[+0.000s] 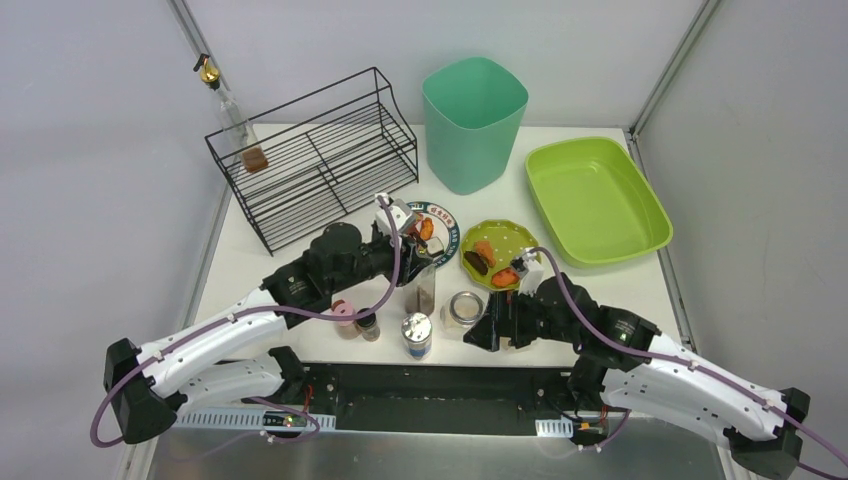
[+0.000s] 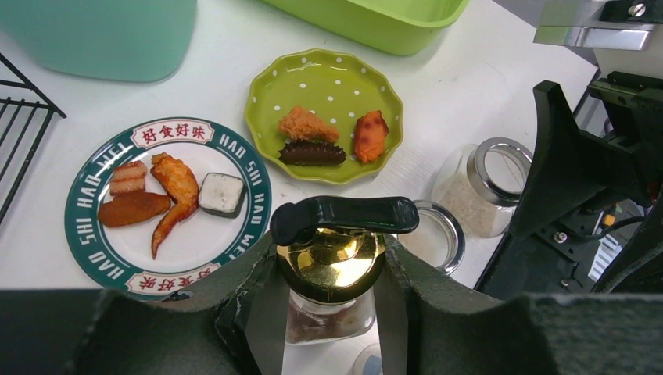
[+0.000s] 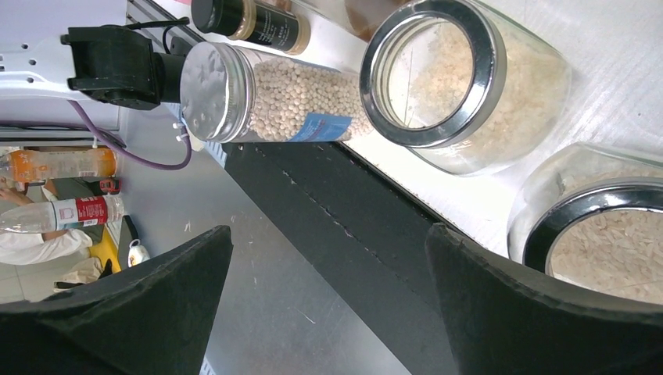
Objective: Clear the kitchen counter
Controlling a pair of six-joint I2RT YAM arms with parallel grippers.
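1. Right now the left gripper (image 2: 330,301) is clamped on a dispenser bottle (image 2: 332,262). One finger presses each side just under its gold cap, and the black spout lies across the top above the fingers.
2. That bottle is upright, with brown contents in its glass body. Whether its base rests on the surface or hangs just above it, I cannot tell.
3. The right gripper (image 3: 328,234) holds nothing. Its jaws stand wide apart, low at the near edge, facing an open glass jar (image 3: 461,86) of pale grains and a second grain jar (image 3: 602,226) just beside it.
4. Next to those stands a metal-lidded jar (image 1: 416,335) of small pale beads. To its left are a dark-capped spice bottle (image 1: 368,325) and a pink-lidded pot (image 1: 345,318), close together.
5. The kitchen counter (image 1: 610,285) is the white tabletop under everything — it runs from the arms' bases to the back wall.
6. Just beyond the held bottle lie a green-rimmed plate (image 2: 168,207) with fried pieces and a lime dotted dish (image 2: 324,113) with three pieces, the two almost touching.
7. At the far left sits a black wire rack (image 1: 320,165) with a second gold-capped bottle (image 1: 232,115) upright at its far left corner. A teal bin (image 1: 472,120) and a lime-green tray (image 1: 595,200) stand along the back — the tray at the right.
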